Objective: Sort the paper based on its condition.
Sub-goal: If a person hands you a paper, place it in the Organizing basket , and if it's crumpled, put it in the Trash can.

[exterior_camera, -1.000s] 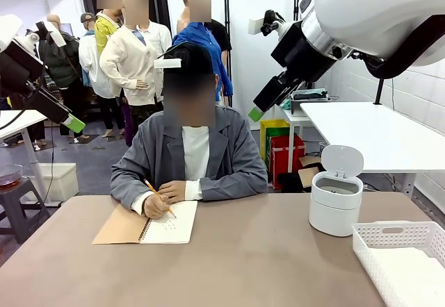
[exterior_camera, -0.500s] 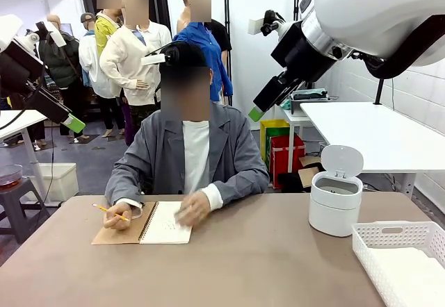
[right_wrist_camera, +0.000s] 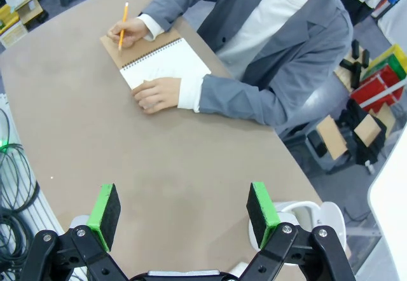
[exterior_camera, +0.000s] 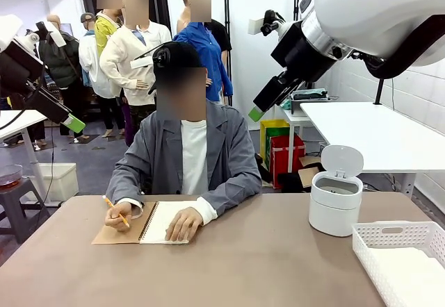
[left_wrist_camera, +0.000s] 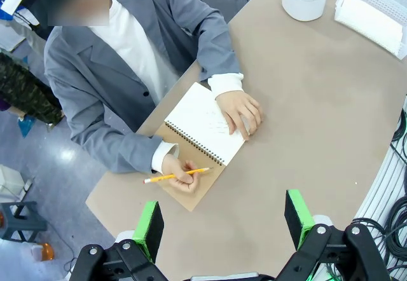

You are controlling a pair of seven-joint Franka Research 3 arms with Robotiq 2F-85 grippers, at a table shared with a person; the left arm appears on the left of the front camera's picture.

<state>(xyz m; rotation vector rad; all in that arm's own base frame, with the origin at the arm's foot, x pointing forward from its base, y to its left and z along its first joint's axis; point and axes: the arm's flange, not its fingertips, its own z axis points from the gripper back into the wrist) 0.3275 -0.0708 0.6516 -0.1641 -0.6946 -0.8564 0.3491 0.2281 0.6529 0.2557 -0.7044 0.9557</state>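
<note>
Loose paper is out of view. A spiral notebook with a tan cover lies open at the table's far left in front of a seated person; it also appears in the left wrist view and the right wrist view. One of the person's hands holds a yellow pencil over the cover, and the other hand rests flat on the white page. My left gripper hangs high at the left, open and empty. My right gripper hangs high at the right, open and empty.
A small white bin with its lid up stands at the far right of the table. A white mesh basket sits at the near right corner; I cannot tell whether its white inside is a sheet. The bare brown tabletop lies between.
The person stopped writing, sat up, shifted the pencil to the notebook's left side and laid the other hand flat on the page. Both arms stayed still.
</note>
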